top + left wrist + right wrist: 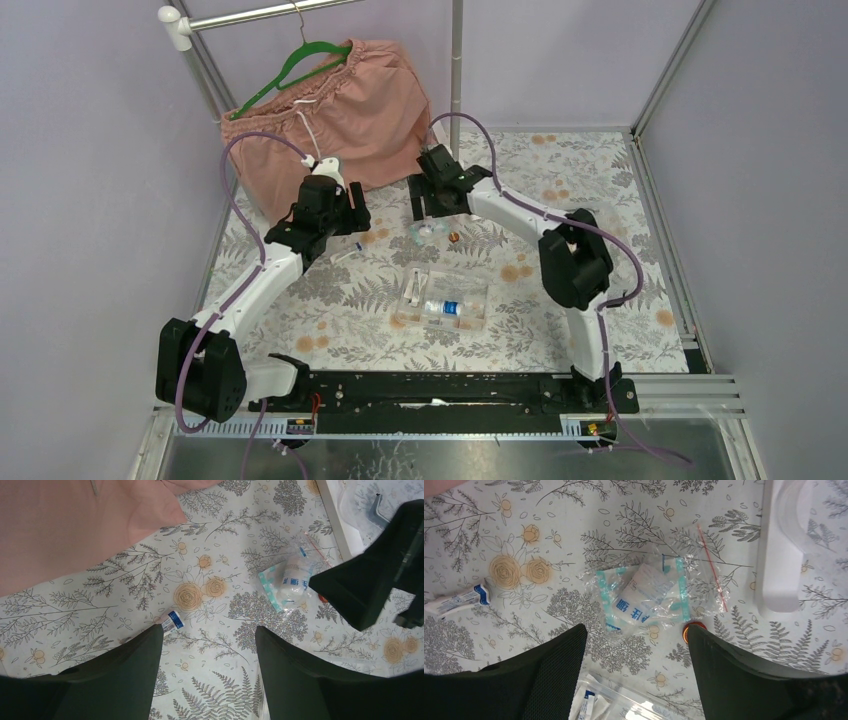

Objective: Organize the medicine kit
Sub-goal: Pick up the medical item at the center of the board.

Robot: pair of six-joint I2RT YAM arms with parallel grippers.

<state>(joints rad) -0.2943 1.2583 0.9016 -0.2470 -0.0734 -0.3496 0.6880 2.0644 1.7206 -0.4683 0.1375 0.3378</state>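
The clear kit box [478, 292] lies open mid-table with a small blue-labelled bottle [443, 307] and sachets inside; its rim shows in the right wrist view [634, 697]. Its clear lid [424, 207] lies behind, also in the left wrist view [345, 525] and right wrist view [779, 560]. A bagged bandage roll [425, 232] [290, 580] [649, 597], a small orange cap [453, 237] [688, 630] and a small white tube [347, 256] [171, 622] [456, 601] lie loose on the cloth. My left gripper [355, 217] [209, 630] hovers open and empty beside the tube. My right gripper [432, 200] [636, 630] hovers open and empty over the bandage bag.
Pink shorts [340, 110] hang on a green hanger [300, 60] from a rail at the back left, their hem reaching the table. The right arm [375, 580] crosses the left wrist view. Metal frame posts and walls enclose the floral tablecloth.
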